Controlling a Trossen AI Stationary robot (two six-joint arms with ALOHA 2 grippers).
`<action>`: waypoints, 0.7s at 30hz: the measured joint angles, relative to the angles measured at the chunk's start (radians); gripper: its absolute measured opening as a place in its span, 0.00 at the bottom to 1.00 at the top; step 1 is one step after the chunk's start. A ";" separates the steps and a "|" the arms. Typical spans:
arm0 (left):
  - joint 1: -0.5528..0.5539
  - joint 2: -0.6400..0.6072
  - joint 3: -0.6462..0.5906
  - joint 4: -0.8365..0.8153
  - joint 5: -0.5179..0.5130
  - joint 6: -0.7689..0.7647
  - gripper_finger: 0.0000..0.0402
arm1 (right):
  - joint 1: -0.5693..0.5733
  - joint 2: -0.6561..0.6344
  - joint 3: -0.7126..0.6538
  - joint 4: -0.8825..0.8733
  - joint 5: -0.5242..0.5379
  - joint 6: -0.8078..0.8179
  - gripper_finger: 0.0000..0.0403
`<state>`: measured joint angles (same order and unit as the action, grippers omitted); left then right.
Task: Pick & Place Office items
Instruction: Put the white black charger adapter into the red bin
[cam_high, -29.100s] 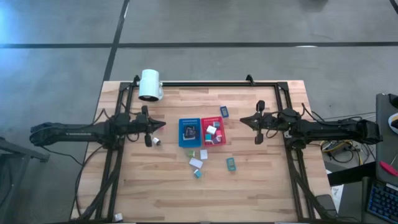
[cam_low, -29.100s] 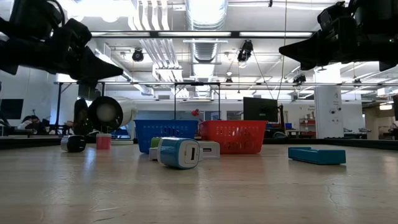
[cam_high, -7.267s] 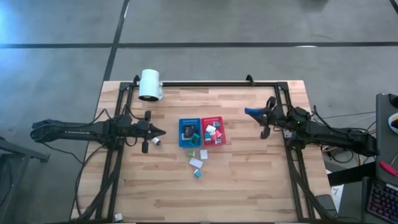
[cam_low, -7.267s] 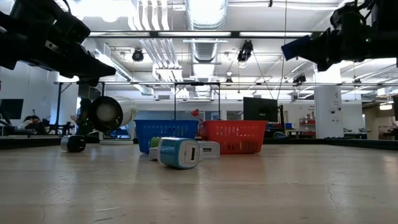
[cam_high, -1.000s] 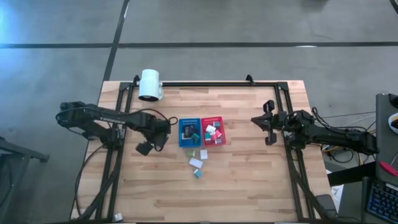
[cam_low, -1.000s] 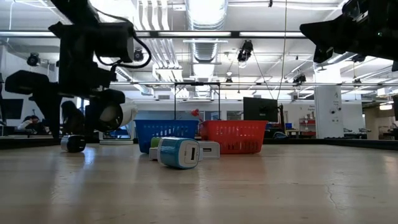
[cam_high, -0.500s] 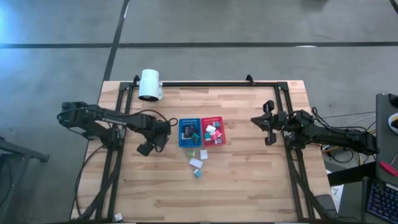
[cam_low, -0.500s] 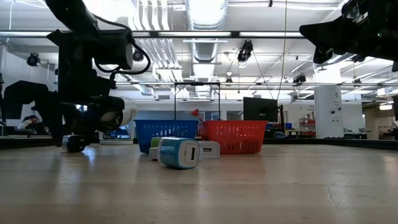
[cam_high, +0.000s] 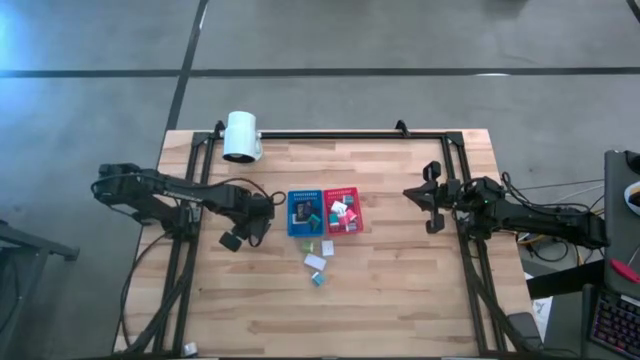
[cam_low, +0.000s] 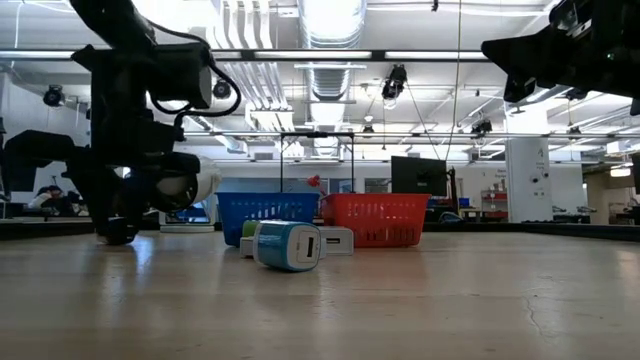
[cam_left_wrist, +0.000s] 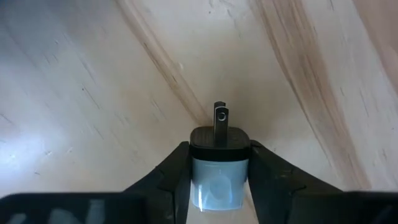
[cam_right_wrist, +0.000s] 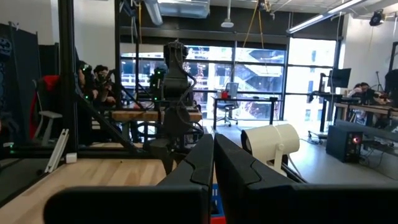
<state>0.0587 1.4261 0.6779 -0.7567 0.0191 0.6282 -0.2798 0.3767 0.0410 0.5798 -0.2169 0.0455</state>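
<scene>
Between left gripper fingers: small plug-type item, black cap, pale body, on table left of blue tray. Fingers flank both sides, look touching; firm pinch cannot tell. Item's long axis runs straight out between fingers, prongs forward. Right gripper pressed shut, parked far right, well apart. Bare wood around item. Loose items near trays.

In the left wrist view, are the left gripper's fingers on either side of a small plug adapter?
Yes. The left gripper has a dark finger against each side of the small charger plug, whose prongs point away over the wooden table.
</scene>
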 joint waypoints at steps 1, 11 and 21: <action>-0.008 0.000 0.009 -0.004 -0.007 -0.008 0.31 | 0.000 0.000 0.000 0.000 0.000 0.000 0.02; -0.042 -0.165 0.100 0.126 0.200 -0.144 0.31 | 0.000 0.000 0.000 0.000 0.000 0.000 0.02; -0.041 -0.549 -0.210 0.557 0.222 -0.425 0.31 | 0.000 0.010 0.000 -0.006 0.000 -0.043 0.02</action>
<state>0.0174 0.8771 0.4681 -0.1999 0.2413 0.2030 -0.2798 0.3869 0.0410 0.5734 -0.2165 0.0029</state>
